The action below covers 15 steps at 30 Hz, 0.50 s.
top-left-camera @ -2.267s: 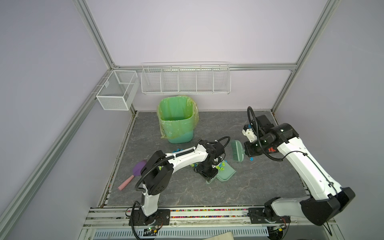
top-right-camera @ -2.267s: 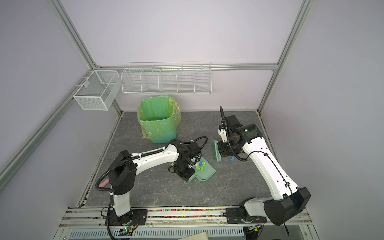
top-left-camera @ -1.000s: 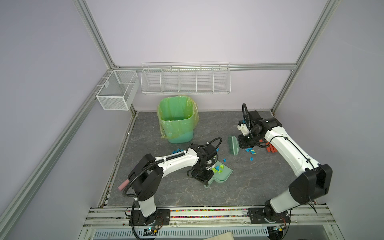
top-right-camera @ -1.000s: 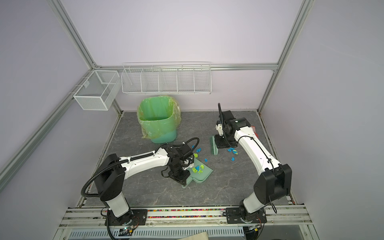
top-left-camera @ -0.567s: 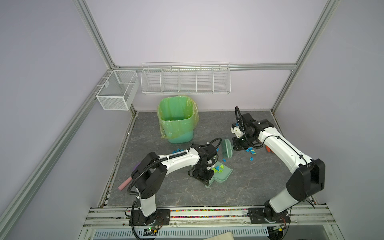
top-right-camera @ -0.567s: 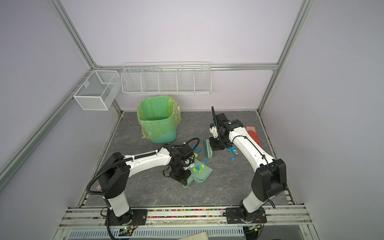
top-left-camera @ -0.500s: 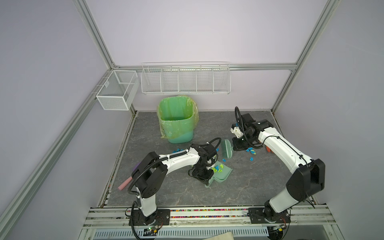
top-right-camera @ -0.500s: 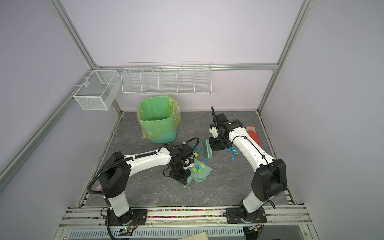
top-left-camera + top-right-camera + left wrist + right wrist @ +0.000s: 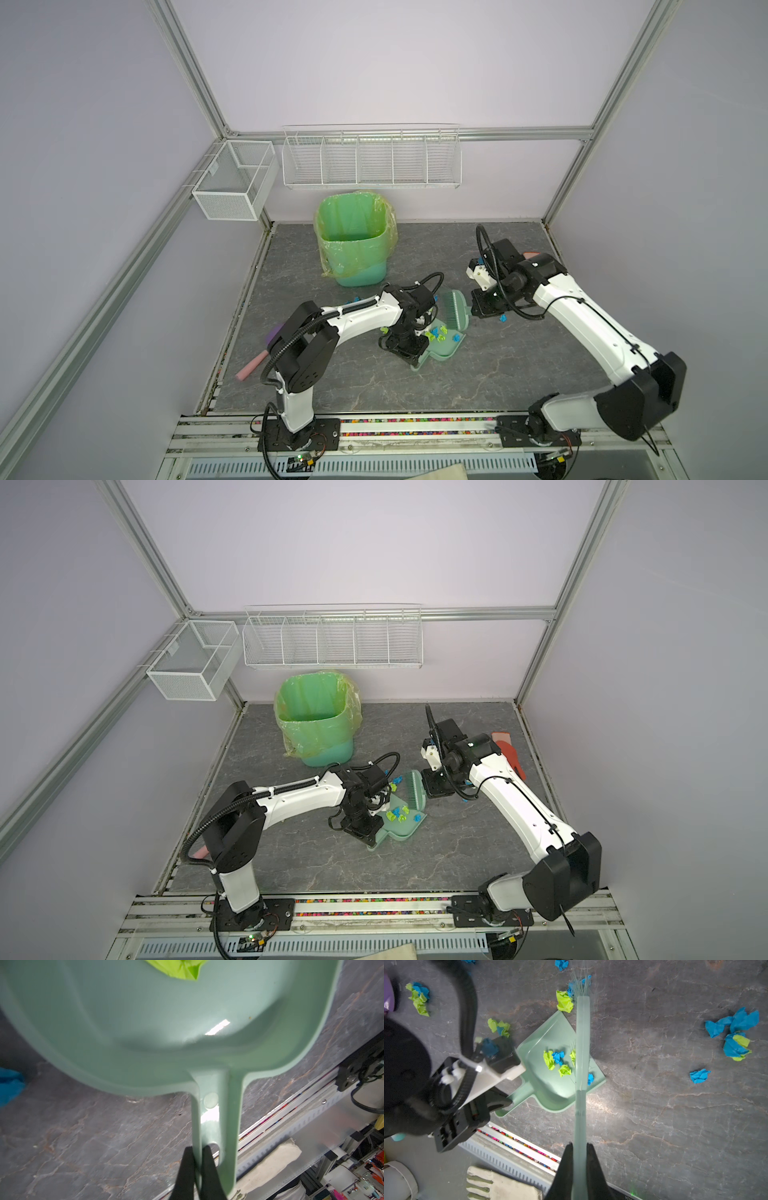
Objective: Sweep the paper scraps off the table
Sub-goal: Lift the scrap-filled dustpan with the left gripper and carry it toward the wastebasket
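Several blue and lime-green paper scraps lie in a pale green dustpan. My left gripper is shut on the dustpan's handle. My right gripper is shut on the handle of a green brush, which stands along the pan's open lip. More scraps are scattered on the dark grey table on both sides of the pan.
A green bin with a bag liner stands behind the pan. An orange glove lies at the table's right edge, and a pink-handled tool at its left edge. Wire baskets hang on the walls.
My right gripper has carried the brush leftward and nearer, up to the dustpan's mouth. The left gripper and the dustpan have hardly moved.
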Available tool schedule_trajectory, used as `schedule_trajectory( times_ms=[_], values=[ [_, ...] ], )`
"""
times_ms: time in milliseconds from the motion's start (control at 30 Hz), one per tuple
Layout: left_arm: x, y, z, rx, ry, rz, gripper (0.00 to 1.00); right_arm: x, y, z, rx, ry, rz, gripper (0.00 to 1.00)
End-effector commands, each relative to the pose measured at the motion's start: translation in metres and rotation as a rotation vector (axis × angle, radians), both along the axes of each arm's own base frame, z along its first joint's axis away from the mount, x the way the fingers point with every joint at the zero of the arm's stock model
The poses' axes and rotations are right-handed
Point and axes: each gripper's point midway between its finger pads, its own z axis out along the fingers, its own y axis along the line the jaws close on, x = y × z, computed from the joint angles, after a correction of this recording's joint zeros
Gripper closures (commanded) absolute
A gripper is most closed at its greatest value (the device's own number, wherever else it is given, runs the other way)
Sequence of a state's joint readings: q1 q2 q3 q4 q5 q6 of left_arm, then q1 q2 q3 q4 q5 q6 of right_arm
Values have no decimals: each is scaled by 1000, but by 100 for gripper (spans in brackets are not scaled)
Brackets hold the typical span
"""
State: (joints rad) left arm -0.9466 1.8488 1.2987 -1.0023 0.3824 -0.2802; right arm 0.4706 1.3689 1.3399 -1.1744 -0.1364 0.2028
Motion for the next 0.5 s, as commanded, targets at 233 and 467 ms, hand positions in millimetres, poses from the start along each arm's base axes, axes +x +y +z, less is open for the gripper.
schedule_trajectory(
  times_ms=[233,467],
  values=[
    [8,-4,7,-11,-20,-1,100,-12,-20,28,-20,-98,-73,93],
    [13,-5,20,4,-88,-21,100,18,-19,38,127,-173,-162,93]
  ],
)
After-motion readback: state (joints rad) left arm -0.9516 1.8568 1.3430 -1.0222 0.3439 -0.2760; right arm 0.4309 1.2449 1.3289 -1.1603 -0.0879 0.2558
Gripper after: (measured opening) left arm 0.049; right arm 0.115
